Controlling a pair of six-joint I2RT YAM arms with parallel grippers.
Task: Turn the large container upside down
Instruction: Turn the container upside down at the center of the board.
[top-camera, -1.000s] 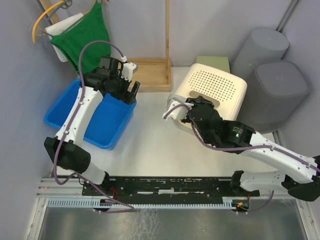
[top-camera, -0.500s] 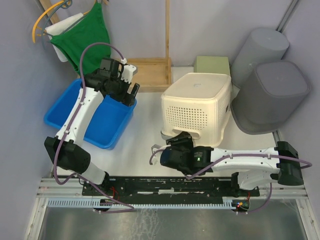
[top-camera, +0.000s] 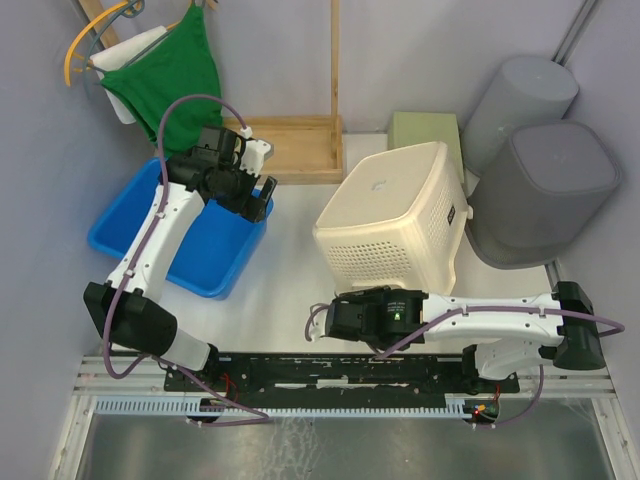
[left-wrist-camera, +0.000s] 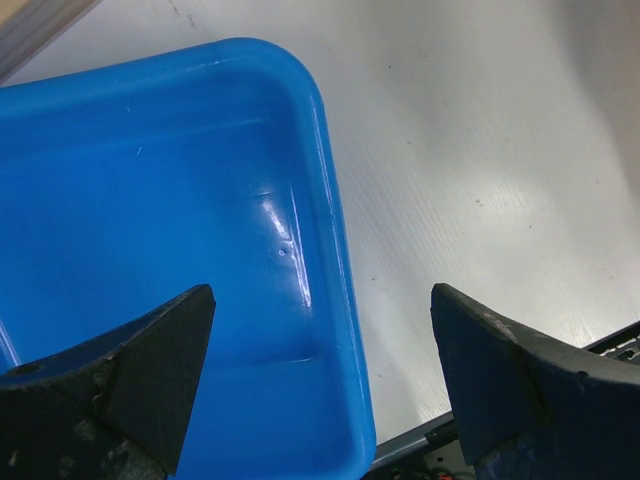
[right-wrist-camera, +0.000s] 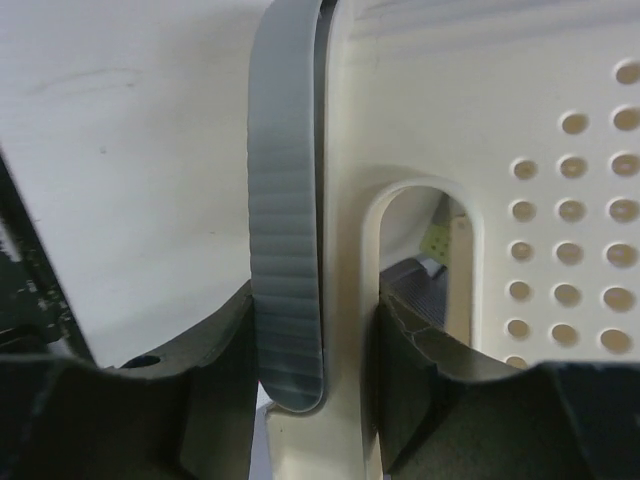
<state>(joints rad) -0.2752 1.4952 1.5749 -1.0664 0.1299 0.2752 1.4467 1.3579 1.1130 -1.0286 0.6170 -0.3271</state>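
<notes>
White tabletop (top-camera: 290, 290) bears the large cream perforated plastic container (top-camera: 390, 225), perforated wall up a second ago, now base-up and tilted. Right gripper (right-wrist-camera: 315, 340) pinches its rim; left gripper (left-wrist-camera: 322, 300) hangs spread above the blue plastic tub (left-wrist-camera: 150, 200).

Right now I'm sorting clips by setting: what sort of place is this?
Probably a mock laundry corner built on a robot test table: a perforated cream laundry basket, a green cloth hung on a hanger, and a blue tub.

Matt plastic container (top-camera: 395, 215); glossy blue tub (left-wrist-camera: 180, 220)
</notes>
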